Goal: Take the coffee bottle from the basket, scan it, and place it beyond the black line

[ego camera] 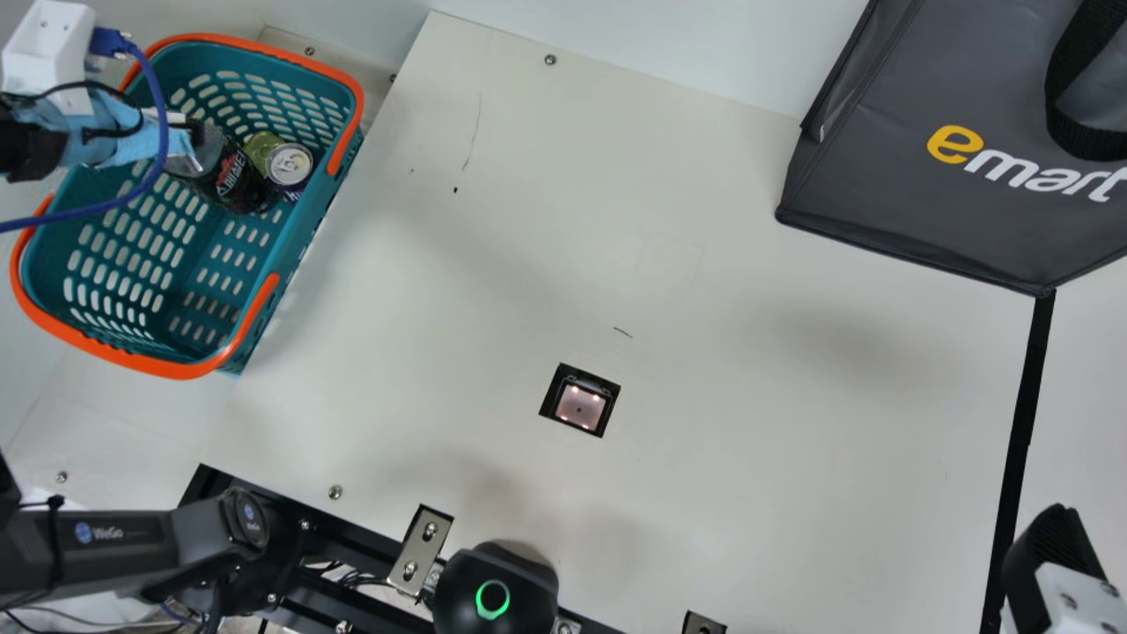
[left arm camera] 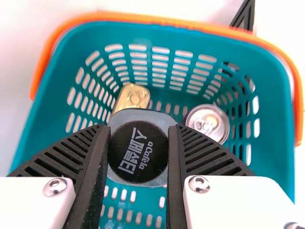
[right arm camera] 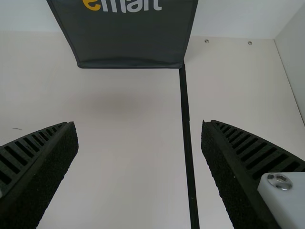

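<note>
Nearest you, at the lower right of the main view, is your right gripper [ego camera: 1049,550], its jaws wide apart around nothing. Beside it the black line [ego camera: 1024,405] climbs the right side to the dark bag [ego camera: 889,167] at the upper right. Farther in, just below the middle, the lit scanner [ego camera: 580,407] sits in its cutout. Off at the upper left you have the basket [ego camera: 189,365] — and in it the coffee bottle [left arm camera: 138,152], with your left gripper [ego camera: 187,141] above, jaws narrowed onto its black cap. Near the bottle lie a silver-topped can [left arm camera: 208,123] and a gold-topped can [left arm camera: 132,97].
</note>
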You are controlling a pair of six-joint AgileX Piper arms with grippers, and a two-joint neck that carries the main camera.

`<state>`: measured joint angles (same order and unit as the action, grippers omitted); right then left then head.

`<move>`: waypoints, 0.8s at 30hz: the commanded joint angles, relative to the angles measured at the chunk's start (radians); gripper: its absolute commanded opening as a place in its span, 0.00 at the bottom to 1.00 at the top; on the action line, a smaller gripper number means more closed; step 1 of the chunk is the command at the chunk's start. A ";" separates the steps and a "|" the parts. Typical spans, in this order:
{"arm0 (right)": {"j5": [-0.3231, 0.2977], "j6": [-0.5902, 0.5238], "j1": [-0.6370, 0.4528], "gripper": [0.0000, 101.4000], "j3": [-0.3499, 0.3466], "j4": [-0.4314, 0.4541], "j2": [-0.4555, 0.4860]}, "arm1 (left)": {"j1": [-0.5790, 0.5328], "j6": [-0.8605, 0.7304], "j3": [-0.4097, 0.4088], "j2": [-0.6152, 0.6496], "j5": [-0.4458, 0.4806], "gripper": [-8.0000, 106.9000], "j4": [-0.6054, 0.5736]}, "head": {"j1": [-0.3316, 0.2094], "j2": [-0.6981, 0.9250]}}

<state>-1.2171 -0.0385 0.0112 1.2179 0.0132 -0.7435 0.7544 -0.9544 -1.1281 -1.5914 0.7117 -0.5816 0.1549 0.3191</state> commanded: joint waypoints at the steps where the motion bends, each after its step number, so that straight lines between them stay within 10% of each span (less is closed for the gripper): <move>1: 0.000 0.000 0.000 0.90 0.000 0.000 0.000 | -0.002 0.013 -0.019 0.009 0.017 0.16 0.002 | -0.017 0.002; 24: 0.001 0.000 0.000 0.90 0.000 0.000 0.000 | -0.054 0.137 -0.201 0.097 0.136 0.16 0.024 | -0.017 0.002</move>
<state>-1.2160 -0.0385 0.0112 1.2179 0.0132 -0.7435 0.7043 -0.8228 -1.3261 -1.4971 0.8446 -0.5596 0.1549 0.3191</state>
